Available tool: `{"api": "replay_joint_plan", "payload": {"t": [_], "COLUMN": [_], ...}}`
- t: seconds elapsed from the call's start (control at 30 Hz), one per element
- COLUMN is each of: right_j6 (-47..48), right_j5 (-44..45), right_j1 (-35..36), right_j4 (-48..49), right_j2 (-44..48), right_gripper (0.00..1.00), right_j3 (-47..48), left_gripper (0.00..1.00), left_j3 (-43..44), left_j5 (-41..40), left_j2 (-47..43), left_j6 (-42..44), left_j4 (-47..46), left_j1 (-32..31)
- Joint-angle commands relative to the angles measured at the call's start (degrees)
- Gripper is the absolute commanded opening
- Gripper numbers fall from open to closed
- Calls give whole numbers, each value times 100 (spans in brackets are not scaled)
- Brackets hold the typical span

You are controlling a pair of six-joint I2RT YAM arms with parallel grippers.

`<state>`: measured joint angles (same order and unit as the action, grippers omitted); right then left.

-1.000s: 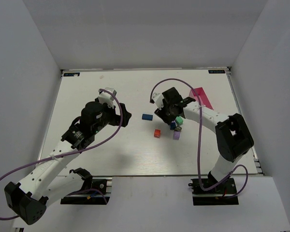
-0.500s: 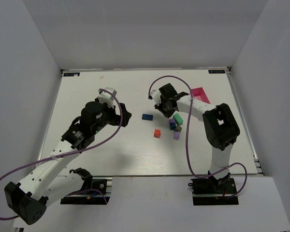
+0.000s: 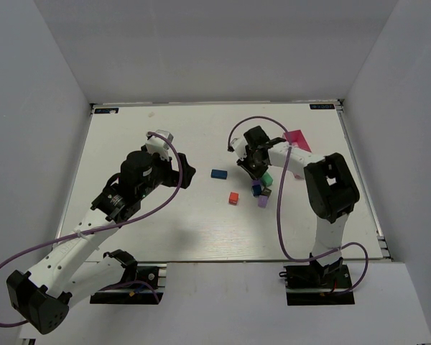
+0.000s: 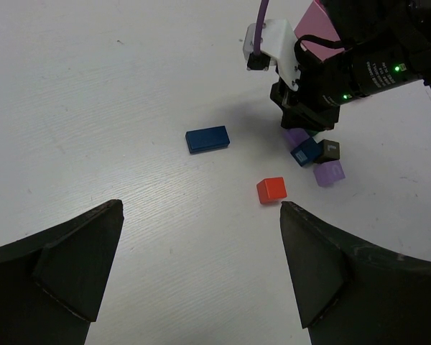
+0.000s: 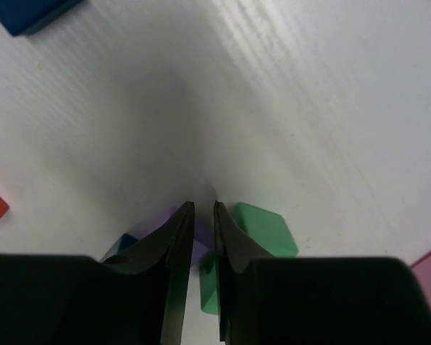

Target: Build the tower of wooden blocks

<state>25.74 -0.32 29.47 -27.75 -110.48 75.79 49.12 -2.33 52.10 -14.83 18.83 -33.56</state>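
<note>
The wooden blocks lie loose on the white tabletop (image 3: 129, 144), right of its middle, and no tower stands yet. A long dark-blue block (image 4: 207, 139) lies flat by itself at the left of the group, and a red block (image 4: 271, 190) sits alone, nearer the arms' bases. The rest huddle in a tight cluster. It holds a purple block (image 4: 296, 136), a small blue block (image 4: 305, 152) touching it, and a dark block (image 4: 329, 149) with a pale mark on its top face. A lilac block (image 4: 329, 172) sits just beside the dark one, and a green block (image 5: 262, 226) lies on the far side, mostly hidden from the left wrist camera. The right arm (image 3: 323, 187) bends over this cluster, and the right jaws point down at its far edge. Their tips are drawn close with only a narrow slit between them, the green block just to one side and a sliver of purple at the other. Whether they pinch anything cannot be told. A pink tray (image 3: 300, 141) lies behind them, near the right edge. The left arm (image 3: 136, 176) hangs over the left half of the tabletop, apart from all the blocks, and the left jaws stand wide open, holding nothing.
</note>
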Motion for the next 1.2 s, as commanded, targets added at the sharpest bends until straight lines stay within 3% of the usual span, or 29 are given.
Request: {"api": "replay_joint_plan", "payload": {"t": [0.0, 0.33, 0.57, 0.7, 0.8, 1.17], "right_j6": [168, 230, 133, -139, -218, -236], "right_j5": [-337, -645, -839, -93, 231, 621], "right_j1": [-21, 5, -3, -21, -38, -214], "right_j4": [-283, -328, -187, 6, 41, -29], "right_j2": [307, 1123, 1845, 1601, 1336, 800], "right_gripper": [23, 22, 36, 52, 58, 61], "right_j3": [-187, -837, -741, -583, -522, -310], "left_gripper": [100, 100, 100, 100, 100, 100], "left_j3": [-17, -17, -17, -17, -17, -17], "left_j5": [57, 57, 57, 57, 57, 162], "left_j2": [-24, -24, -24, -24, -24, -24], "left_j6": [42, 42, 42, 42, 42, 42], "left_j4": [-81, -81, -81, -81, -81, -81], "left_j1": [8, 8, 8, 8, 8, 8]}}
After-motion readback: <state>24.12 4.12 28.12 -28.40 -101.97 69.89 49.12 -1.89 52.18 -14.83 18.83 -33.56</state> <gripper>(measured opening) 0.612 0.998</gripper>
